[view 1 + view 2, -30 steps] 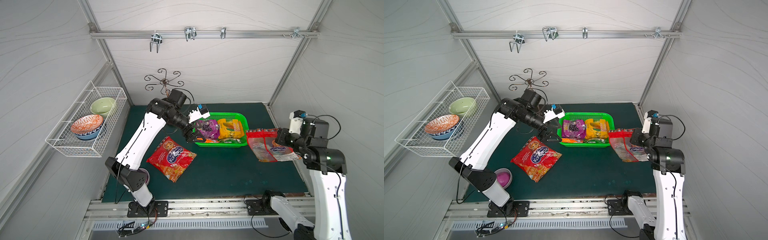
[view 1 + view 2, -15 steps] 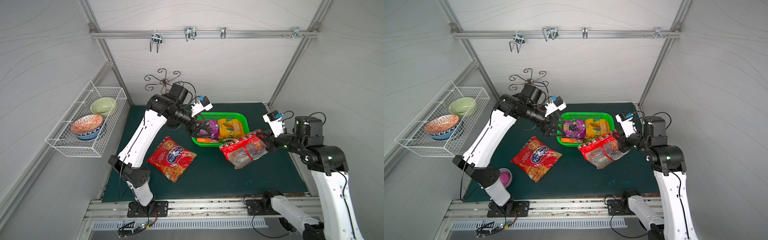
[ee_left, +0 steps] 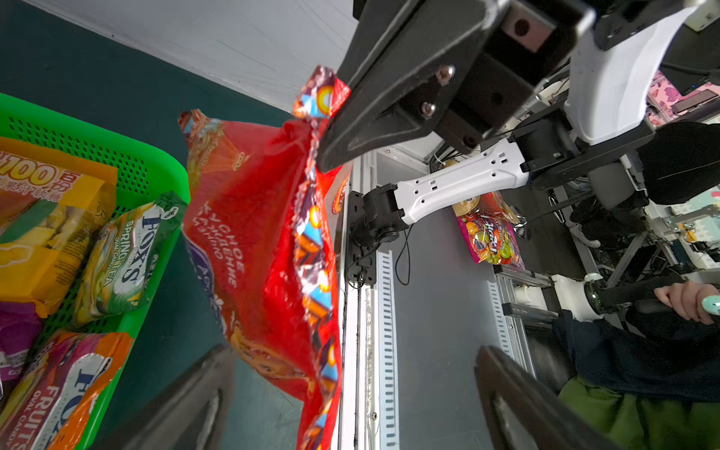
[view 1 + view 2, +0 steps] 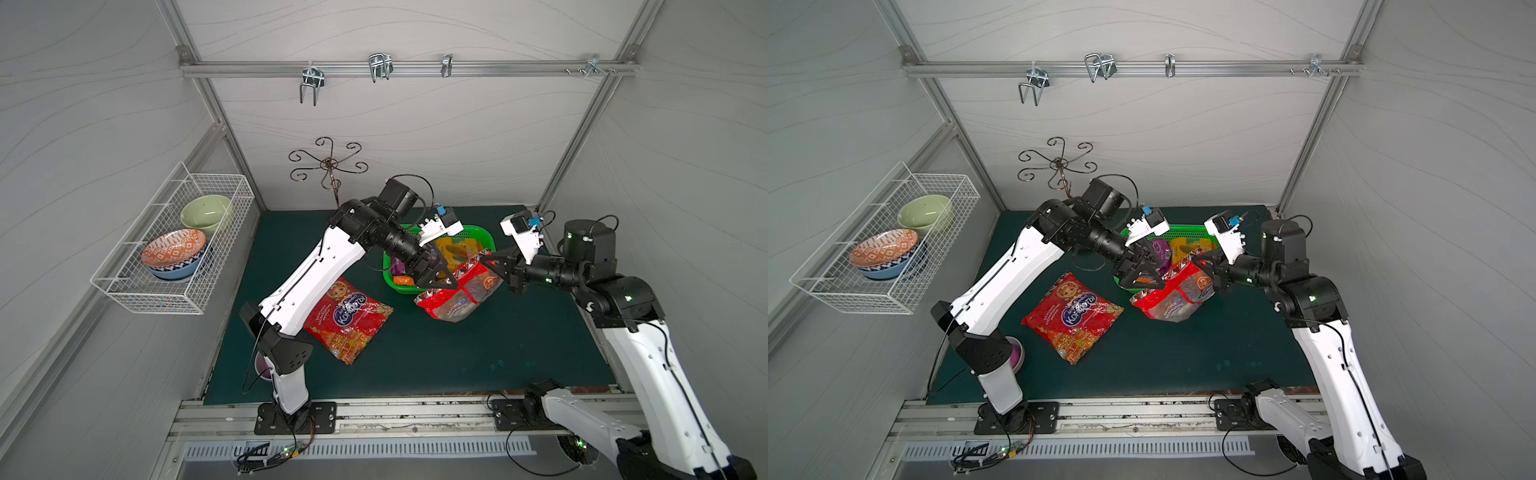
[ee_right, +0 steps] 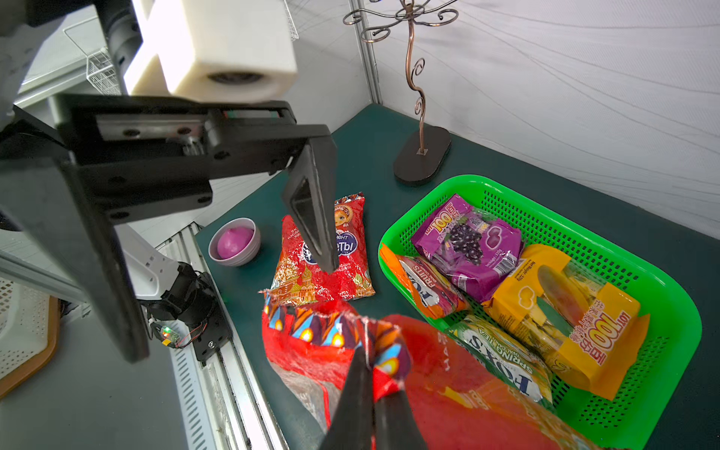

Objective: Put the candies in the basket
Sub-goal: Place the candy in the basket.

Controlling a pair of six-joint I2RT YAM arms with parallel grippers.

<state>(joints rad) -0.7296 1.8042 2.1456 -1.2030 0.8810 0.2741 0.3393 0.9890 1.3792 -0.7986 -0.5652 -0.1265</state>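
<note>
The step in hand is carrying the fifth of six candies to the bright green perforated plastic basket (image 5: 514, 210), right of centre in a top view. The right tool (image 4: 484, 259) is clamped shut on the crimped top edge of a large red crinkly plastic bag (image 4: 457, 295), which hangs at the basket's near rim, partly outside it. The left tool (image 4: 434, 274) stands wide open and empty just beside that bag.

Inside the basket lie the purple grape bag (image 5: 467, 245), the yellow mango bag (image 5: 561, 311), the small orange bag (image 5: 424, 284) and the small green-yellow bag (image 5: 502, 350). The next move probably calls for closing the left tool on the hanging bag's free top corner, so that both hold it. A second red bag with a blue oval logo (image 4: 347, 318) lies flat, left of centre, waiting.

The counter (image 4: 436, 365) is dark green, inside white panelled walls. A white wire basket of bowls (image 4: 174, 249) hangs at left, and a curly metal stand (image 4: 328, 166) rises at the back.
</note>
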